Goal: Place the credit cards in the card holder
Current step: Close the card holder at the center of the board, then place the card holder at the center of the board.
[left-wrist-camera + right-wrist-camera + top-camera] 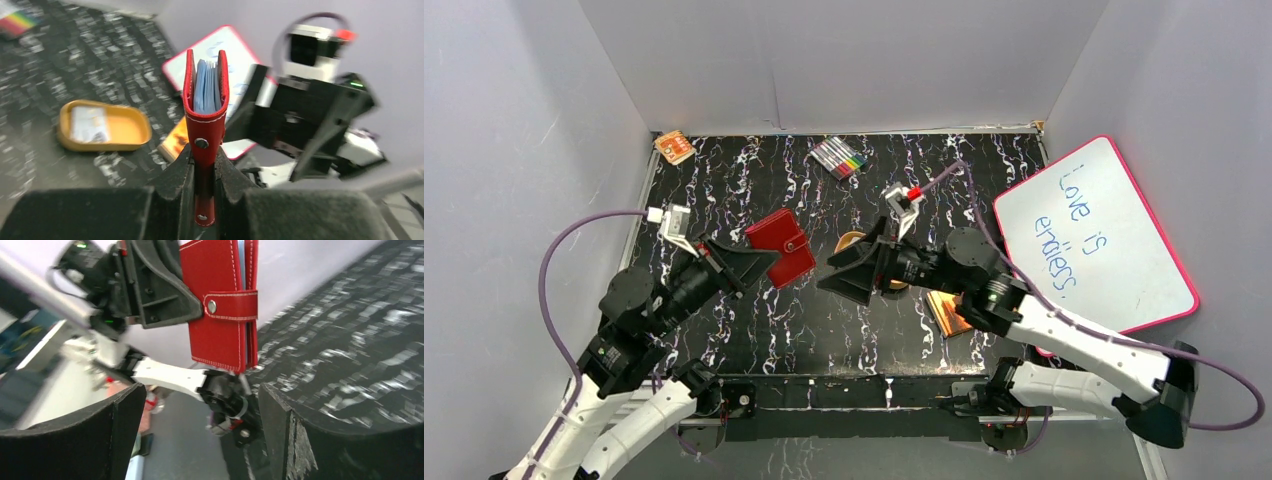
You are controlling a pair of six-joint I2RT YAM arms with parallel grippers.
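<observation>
at the far left corner of the black marbled table (824, 335) lies a small orange item (674, 147), well apart from everything else. nearer, on the left side, the left gripper (759, 262) is clamped on the card holder (781, 245). in the left wrist view its two black fingers (175, 175) press on either side of the red wallet's lower part, with the snap tab running down between them. the card holder (205, 125) stands on edge in that grip, up off the table, its red covers slightly parted at the top so the pale-blue sleeves show between them. seen from the right wrist, the card holder (220, 305) hangs upright with the tab wrapped round its right edge.

at the far edge, about midway along, lies a flat pack of coloured markers (839, 157). nearer, in the middle of the table, sits the orange oval tray (132, 131), partly hidden from above by the right arm. in the tray lies what looks like one of the credit cards (90, 124), pale and too blurred to be sure.

just right of the card holder, the right gripper (849, 270) faces it with its jaws spread wide and nothing between them; its fingers (100, 435) do not touch the wallet. near the right arm lies the orange-brown book (946, 310). a pink-rimmed whiteboard (1094, 235) with blue handwriting leans at the right side.
</observation>
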